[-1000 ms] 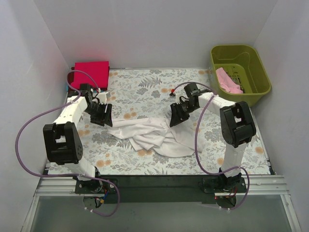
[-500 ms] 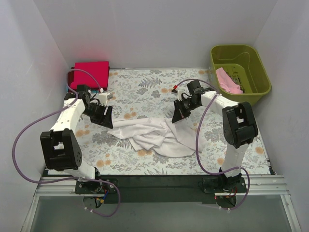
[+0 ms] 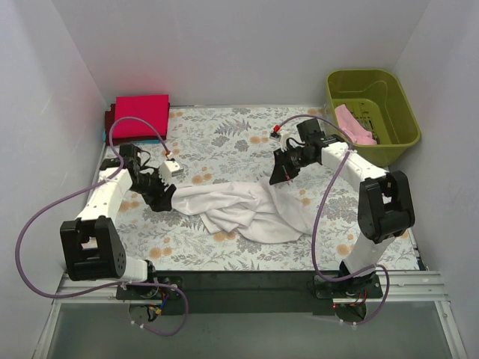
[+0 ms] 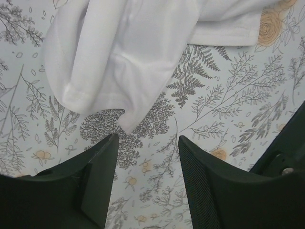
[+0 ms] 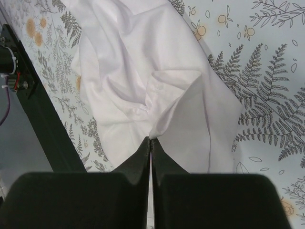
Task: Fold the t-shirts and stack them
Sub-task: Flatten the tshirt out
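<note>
The right arm has risen and the left has moved closer. The right gripper (image 5: 150, 139) is clamped on a fold of the white t-shirt (image 3: 239, 211), which lies crumpled ahead of it. The left gripper (image 4: 147, 143) hangs spread, a shirt corner just ahead. Spreading step, I judge — next, the left pinches that corner.

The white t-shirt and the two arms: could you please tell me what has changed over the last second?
The right gripper, fingers shut on the white t-shirt, rose, lifting a fold of the cloth. The left gripper, open, came back towards the bases, at the shirt's left edge. The red t-shirt, the pink t-shirt and the basket stayed put.
</note>
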Robot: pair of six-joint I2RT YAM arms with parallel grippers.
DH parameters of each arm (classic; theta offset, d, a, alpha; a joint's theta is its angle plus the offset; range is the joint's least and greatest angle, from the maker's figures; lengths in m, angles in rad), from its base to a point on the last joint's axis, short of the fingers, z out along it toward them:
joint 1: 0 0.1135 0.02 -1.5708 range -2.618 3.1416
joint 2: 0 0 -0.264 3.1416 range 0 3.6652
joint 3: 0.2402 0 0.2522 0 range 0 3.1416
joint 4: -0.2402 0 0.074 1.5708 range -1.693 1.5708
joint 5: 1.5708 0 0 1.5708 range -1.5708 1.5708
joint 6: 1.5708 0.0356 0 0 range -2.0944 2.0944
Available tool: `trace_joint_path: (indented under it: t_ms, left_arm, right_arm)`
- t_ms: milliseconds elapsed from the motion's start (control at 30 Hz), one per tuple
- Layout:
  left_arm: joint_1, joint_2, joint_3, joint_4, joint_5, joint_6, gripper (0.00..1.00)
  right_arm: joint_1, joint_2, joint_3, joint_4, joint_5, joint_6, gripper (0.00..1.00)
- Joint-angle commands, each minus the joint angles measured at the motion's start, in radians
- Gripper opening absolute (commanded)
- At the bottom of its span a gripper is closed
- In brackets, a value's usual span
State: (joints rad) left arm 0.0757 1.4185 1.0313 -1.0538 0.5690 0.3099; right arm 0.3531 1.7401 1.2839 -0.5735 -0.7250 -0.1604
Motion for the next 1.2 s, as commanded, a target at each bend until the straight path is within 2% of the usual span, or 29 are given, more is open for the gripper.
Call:
trace_joint_path:
  t_ms: [0, 333, 633, 767, 900, 1167]
  left_arm:
    - [0.004, -0.067, -0.039, 0.09, 0.045, 0.21, 0.52]
    - [-0.002, -0.061, -0.166, 0.238, 0.038, 0.356, 0.5]
    - [-0.019, -0.047, -0.186, 0.278, 0.038, 0.344, 0.19]
    - [-0.02, -0.032, -0.142, 0.268, 0.064, 0.278, 0.0]
    - [-0.016, -0.015, -0.038, 0.239, 0.08, 0.175, 0.0]
    - [0.036, 0.002, 0.266, 0.308, 0.089, -0.199, 0.0]
  right_arm:
    - [-0.012, -0.06, -0.003, -0.003, 0.015, -0.027, 0.01]
    - [-0.057, -0.109, 0.012, -0.048, 0.044, -0.047, 0.01]
    - [-0.117, -0.165, 0.061, -0.091, 0.094, -0.073, 0.01]
    - [-0.146, -0.191, 0.097, -0.106, 0.113, -0.082, 0.01]
    - [-0.161, -0.221, 0.152, -0.117, 0.151, -0.1, 0.01]
    - [-0.204, -0.307, 0.403, -0.109, 0.294, -0.146, 0.01]
